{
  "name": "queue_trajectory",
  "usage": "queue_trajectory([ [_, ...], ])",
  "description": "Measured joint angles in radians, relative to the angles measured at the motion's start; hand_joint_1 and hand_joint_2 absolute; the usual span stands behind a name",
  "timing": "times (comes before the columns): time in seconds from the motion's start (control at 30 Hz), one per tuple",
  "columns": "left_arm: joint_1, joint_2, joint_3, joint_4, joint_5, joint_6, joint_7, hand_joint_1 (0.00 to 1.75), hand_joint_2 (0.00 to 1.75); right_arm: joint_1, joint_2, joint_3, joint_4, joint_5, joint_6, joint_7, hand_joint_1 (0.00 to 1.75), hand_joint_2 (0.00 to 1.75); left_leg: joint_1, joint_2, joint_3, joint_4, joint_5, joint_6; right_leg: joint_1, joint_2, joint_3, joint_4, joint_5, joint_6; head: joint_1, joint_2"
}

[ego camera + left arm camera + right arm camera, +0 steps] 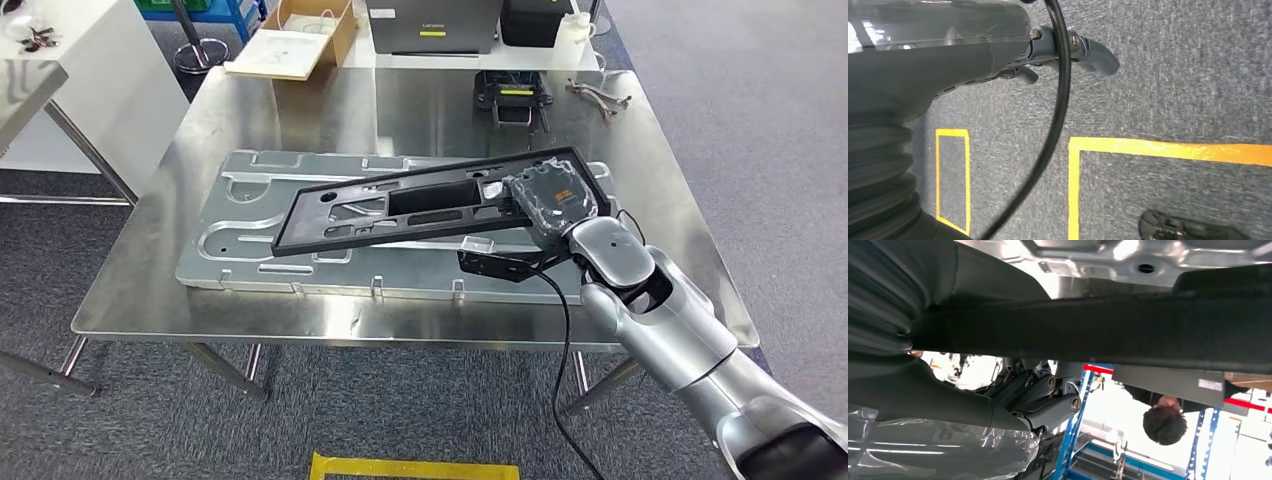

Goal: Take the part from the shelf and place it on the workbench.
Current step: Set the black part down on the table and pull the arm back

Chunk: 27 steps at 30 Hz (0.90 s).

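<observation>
The black frame (430, 205) is gripped at one end by the right hand (553, 200), fingers closed around it, in the air above the metal plate (240, 235) on the desk (400, 110). It should be lowered flat before release. The left hand (1068, 50) hangs with nothing held, fingers loosely curled.

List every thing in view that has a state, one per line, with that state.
black part: held at one end by the right hand, tilted over the metal plate
right hand: grips the part's end
left hand: hangs over the carpet floor, fingers curled, holding nothing
metal plate: lying flat on the workbench
workbench: bears the plate
cardboard box: open
</observation>
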Motion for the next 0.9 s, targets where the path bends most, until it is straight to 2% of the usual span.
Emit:
queue_trajectory([
  [0.07, 0.001, 0.0, 0.0, 0.0, -0.001, 0.0, 0.0, 0.0, 1.75, 0.001, 0.0, -0.002, 0.0, 0.0, 0.0, -0.001, 1.75, 1.75, 0.004, 0.0, 0.005, -0.008, 0.002, 0.01, 0.0, 0.0, 0.002, 0.0, -0.005, 0.01, 0.0, 0.0],
  [0.1, 0.001, 0.0, 0.0, 0.0, -0.002, 0.0, 0.0, 0.0, 1.75, 0.0, 0.0, -0.003, 0.0, 0.0, 0.0, -0.002, 1.75, 1.75, 0.007, 0.0, 0.01, -0.013, 0.003, 0.016, -0.001, -0.001, -0.005, 0.019, -0.018, 0.015, 0.0, 0.0],
  [0.13, 0.0, 0.0, 0.0, 0.0, -0.003, 0.0, 0.0, 0.0, 1.75, -0.001, 0.0, -0.004, 0.0, 0.0, -0.001, -0.003, 1.75, 1.75, 0.009, 0.0, 0.014, -0.018, 0.003, 0.022, -0.001, -0.001, -0.024, 0.06, -0.04, 0.018, 0.0, 0.0],
  [0.2, -0.001, 0.0, 0.0, 0.0, -0.003, 0.0, 0.0, 0.0, 1.75, 0.0, 0.001, -0.006, 0.0, 0.0, -0.001, -0.004, 1.75, 1.75, 0.008, 0.0, 0.018, -0.02, 0.0, 0.03, -0.003, -0.001, -0.095, 0.192, -0.095, 0.024, 0.0, 0.0],
  [0.23, -0.001, 0.0, 0.0, 0.0, -0.003, 0.0, 0.0, 0.0, 1.75, 0.003, 0.001, -0.006, 0.0, 0.0, -0.001, -0.004, 1.75, 1.75, 0.008, 0.0, 0.02, -0.019, -0.003, 0.031, -0.004, -0.001, -0.132, 0.25, -0.11, 0.026, 0.0, 0.0],
  [0.27, 0.0, 0.0, 0.0, 0.0, -0.003, 0.0, 0.0, 0.0, 1.75, 0.005, 0.001, -0.006, 0.0, 0.0, -0.001, -0.004, 1.75, 1.75, 0.007, 0.0, 0.022, -0.018, -0.006, 0.032, -0.005, -0.001, -0.154, 0.277, -0.106, 0.027, 0.0, 0.0],
  [0.3, 0.0, 0.0, 0.0, 0.0, -0.003, 0.0, 0.0, 0.0, 1.75, 0.008, 0.001, -0.006, 0.0, 0.0, -0.001, -0.004, 1.75, 1.75, 0.007, 0.0, 0.025, -0.016, -0.01, 0.031, -0.006, -0.001, -0.159, 0.269, -0.084, 0.026, 0.0, 0.0],
  [0.33, 0.001, 0.0, 0.0, 0.0, -0.003, 0.0, 0.0, 0.0, 1.75, 0.009, 0.001, -0.006, 0.0, 0.0, -0.001, -0.004, 1.75, 1.75, 0.007, -0.001, 0.03, -0.014, -0.015, 0.03, -0.006, -0.002, -0.142, 0.219, -0.044, 0.024, 0.0, 0.0],
  [0.37, 0.0, -0.001, 0.0, 0.0, -0.003, 0.0, 0.0, 0.0, 1.75, 0.009, 0.001, -0.007, 0.0, 0.0, -0.001, -0.004, 1.75, 1.75, 0.007, -0.001, 0.035, -0.013, -0.021, 0.027, -0.006, -0.002, -0.113, 0.149, -0.002, 0.021, 0.0, 0.0],
  [0.43, -0.001, -0.001, 0.0, 0.0, -0.003, 0.0, 0.0, 0.0, 1.75, 0.008, 0.001, -0.008, 0.0, 0.0, -0.001, -0.004, 1.75, 1.75, 0.003, -0.002, 0.041, -0.008, -0.031, 0.019, -0.002, -0.002, -0.062, 0.035, 0.044, 0.013, 0.0, 0.0],
  [0.5, -0.002, -0.001, 0.0, 0.0, -0.003, 0.0, 0.0, 0.0, 1.75, 0.007, 0.001, -0.01, 0.0, 0.0, -0.001, -0.004, 1.75, 1.75, 0.0, -0.002, 0.043, -0.009, -0.036, 0.009, 0.003, -0.001, -0.048, 0.007, 0.041, 0.006, 0.0, 0.0],
  [0.6, -0.002, -0.001, 0.0, 0.0, -0.003, 0.001, 0.001, 0.0, 1.75, 0.009, 0.001, -0.012, 0.0, 0.0, -0.001, -0.004, 1.75, 1.75, 0.001, -0.001, 0.041, 0.01, -0.055, -0.006, -0.004, -0.001, -0.036, -0.004, 0.038, -0.009, 0.0, 0.0],
  [0.67, -0.002, -0.001, 0.0, 0.0, -0.002, 0.001, 0.002, 0.0, 1.75, 0.01, 0.001, -0.013, -0.001, 0.0, -0.001, -0.004, 1.75, 1.75, 0.004, 0.0, -0.001, 0.101, -0.098, -0.015, -0.007, -0.002, -0.026, -0.009, 0.035, -0.018, 0.0, 0.0],
  [0.73, -0.001, -0.001, 0.0, 0.0, -0.002, 0.001, 0.003, 0.0, 1.75, 0.012, 0.001, -0.013, 0.0, 0.0, -0.001, -0.003, 1.75, 1.75, 0.006, 0.001, -0.069, 0.222, -0.138, -0.021, -0.006, -0.002, -0.02, -0.008, 0.028, -0.023, 0.0, 0.0],
  [0.77, 0.0, -0.001, 0.0, 0.0, -0.001, 0.001, 0.003, 0.0, 1.75, 0.015, 0.001, -0.013, 0.0, 0.0, -0.001, -0.004, 1.75, 1.75, 0.007, 0.001, -0.093, 0.256, -0.139, -0.022, -0.005, -0.002, -0.016, -0.007, 0.024, -0.024, 0.0, 0.0],
  [0.8, 0.001, -0.001, 0.0, 0.0, -0.001, 0.001, 0.003, 0.0, 1.75, 0.018, 0.001, -0.013, 0.0, 0.0, -0.001, -0.004, 1.75, 1.75, 0.008, 0.001, -0.101, 0.255, -0.121, -0.023, -0.005, -0.002, -0.011, -0.006, 0.02, -0.023, 0.0, 0.0],
  [0.83, 0.002, -0.001, 0.0, 0.0, -0.001, 0.001, 0.003, 0.0, 1.75, 0.021, 0.001, -0.012, 0.0, 0.0, -0.001, -0.004, 1.75, 1.75, 0.008, 0.001, -0.09, 0.216, -0.086, -0.021, -0.005, -0.001, -0.005, -0.004, 0.014, -0.022, 0.0, 0.0],
  [0.87, 0.002, -0.001, 0.0, 0.0, -0.001, 0.001, 0.003, 0.0, 1.75, 0.023, 0.001, -0.012, 0.0, 0.0, -0.001, -0.004, 1.75, 1.75, 0.008, 0.001, -0.065, 0.149, -0.043, -0.018, -0.005, -0.001, 0.003, -0.003, 0.008, -0.02, 0.0, 0.0],
  [0.9, 0.001, -0.001, 0.0, 0.0, -0.001, 0.001, 0.003, 0.0, 1.75, 0.024, 0.001, -0.012, 0.0, 0.0, -0.001, -0.004, 1.75, 1.75, 0.006, 0.001, -0.037, 0.085, -0.013, -0.013, -0.003, -0.001, 0.008, -0.001, 0.001, -0.016, 0.0, 0.0],
])
